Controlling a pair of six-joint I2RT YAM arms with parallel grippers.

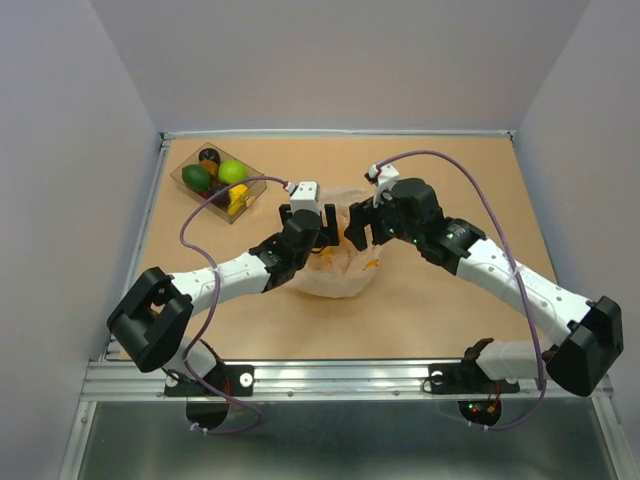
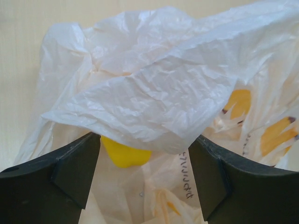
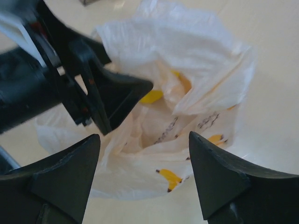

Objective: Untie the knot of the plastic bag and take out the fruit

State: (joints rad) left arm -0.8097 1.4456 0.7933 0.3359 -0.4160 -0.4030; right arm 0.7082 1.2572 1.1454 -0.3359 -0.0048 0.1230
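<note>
The crinkly cream-white plastic bag (image 1: 335, 272) lay on the bench (image 1: 450, 180), seemingly untied; the left end effector (image 1: 310, 222) and right end effector (image 1: 367, 228) hovered released over it; next, I reckoned, one must reach inside for the yellow toy fruit (image 2: 124, 154).

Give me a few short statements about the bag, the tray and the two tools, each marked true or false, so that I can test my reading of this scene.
1. The left tool and the right tool are both open above the plastic bag. True.
2. The plastic bag lies inside the clear tray. False: it lies on the table, apart from the tray.
3. A yellow fruit shows inside the bag. True.
4. The right tool is shut on a green fruit. False: it holds nothing, and the green fruits are in the tray.
</note>
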